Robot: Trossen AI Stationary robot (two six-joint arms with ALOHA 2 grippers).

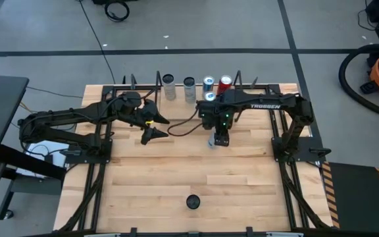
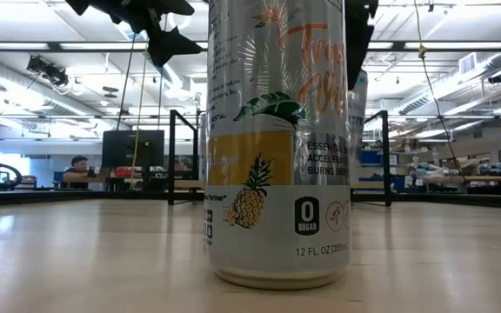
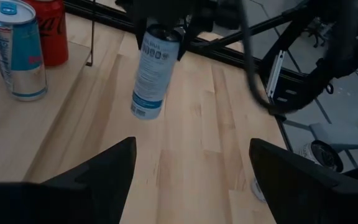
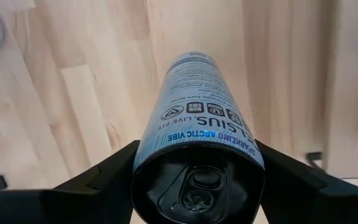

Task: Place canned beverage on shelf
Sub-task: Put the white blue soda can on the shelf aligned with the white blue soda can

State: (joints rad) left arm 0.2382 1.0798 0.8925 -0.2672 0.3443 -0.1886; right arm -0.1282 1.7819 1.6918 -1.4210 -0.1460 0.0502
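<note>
- A wooden table (image 1: 176,178) is seen from directly above, with two dark robot arms reaching in over it, one from each side.
- The shelf (image 1: 156,83) runs along the table's far edge; its thin black end frames show in the level view as upright posts behind the foreground can.
- Four cans stand in a row at that far edge: two silver cans (image 1: 169,84), a blue-topped can (image 1: 208,83) and a red can (image 1: 226,83).
- The right gripper (image 1: 220,138) hangs near the middle of the table, in front of the row, its fingers closed around the top of a slim white-and-blue can (image 4: 197,134).
- In the left wrist view this held can (image 3: 153,71) hangs tilted, its base clear of the wood, with the red can and a blue-and-silver can standing beside it farther back.
- The left gripper (image 1: 149,136) hovers to the left of the held can, apart from it, fingers spread wide and holding nothing.
- A fifth can with a pineapple picture (image 2: 277,148) stands upright on the table right in front of the level camera, filling most of that view.
- From above, the dark round top of this can shows near the table's front edge.
- A person (image 2: 78,167) sits in the room far behind the table.
</note>
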